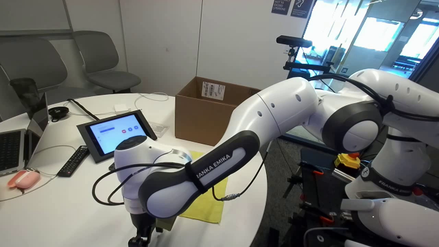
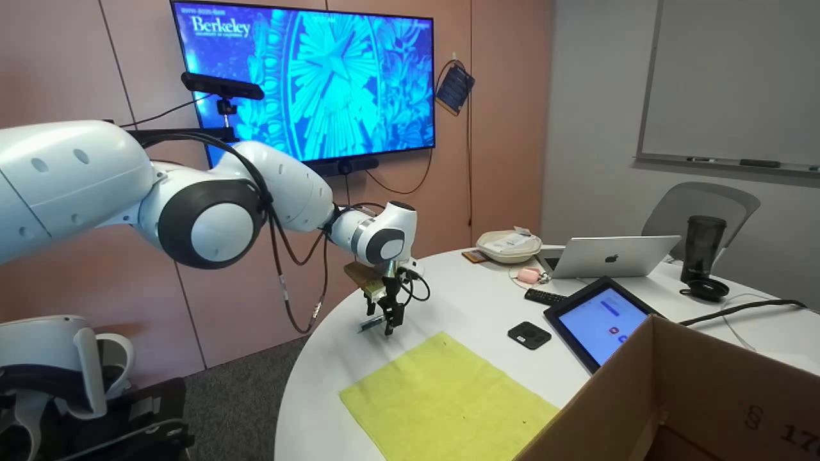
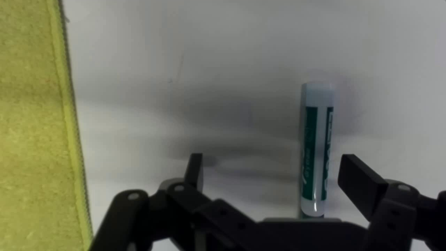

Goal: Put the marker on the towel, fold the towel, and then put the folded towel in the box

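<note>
White and curved along its rim, the table (image 2: 474, 307) is seen in an exterior view with a lit wall screen (image 2: 333, 83) behind it. On it, not far from that rim, lies the marker (image 3: 315, 153), white with a green label. Above it the hand (image 3: 273, 164) points down, jaws spread wide and holding nothing; in the wrist view the marker shows between the fingers, closer to the one on that view's right, with the larger gap on the left. Whether the fingertips touch the table cannot be told. To one side the towel (image 2: 448, 397) lies flat, its straight hem running roughly alongside the marker with a strip of white tabletop between; one corner comes near the rim. Past the towel's opposite edge stands the box (image 1: 202, 120), open at the top, just beside the cloth but apart from it. Toward the table's middle lie a black puck-shaped device (image 2: 529, 335), a tilted tablet (image 1: 116, 130) and a remote (image 1: 73, 160), with a laptop (image 2: 631, 256) farther off.
</note>
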`<state>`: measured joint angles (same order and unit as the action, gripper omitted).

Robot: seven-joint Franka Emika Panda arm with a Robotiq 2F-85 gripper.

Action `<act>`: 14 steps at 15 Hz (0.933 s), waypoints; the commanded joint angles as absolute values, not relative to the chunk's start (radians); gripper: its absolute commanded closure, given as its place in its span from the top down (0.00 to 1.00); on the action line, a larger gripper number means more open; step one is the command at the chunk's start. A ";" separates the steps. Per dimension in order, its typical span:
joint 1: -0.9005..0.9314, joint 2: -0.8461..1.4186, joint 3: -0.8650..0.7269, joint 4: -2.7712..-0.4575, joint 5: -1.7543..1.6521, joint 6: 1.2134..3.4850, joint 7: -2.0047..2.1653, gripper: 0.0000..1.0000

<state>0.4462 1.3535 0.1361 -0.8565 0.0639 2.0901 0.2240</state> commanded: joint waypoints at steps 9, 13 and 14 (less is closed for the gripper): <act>0.510 1.491 0.122 -0.643 0.027 2.018 0.222 0.67; 0.504 1.500 0.118 -0.601 0.029 1.961 0.228 0.36; 0.501 1.501 0.120 -0.591 0.032 1.944 0.226 0.27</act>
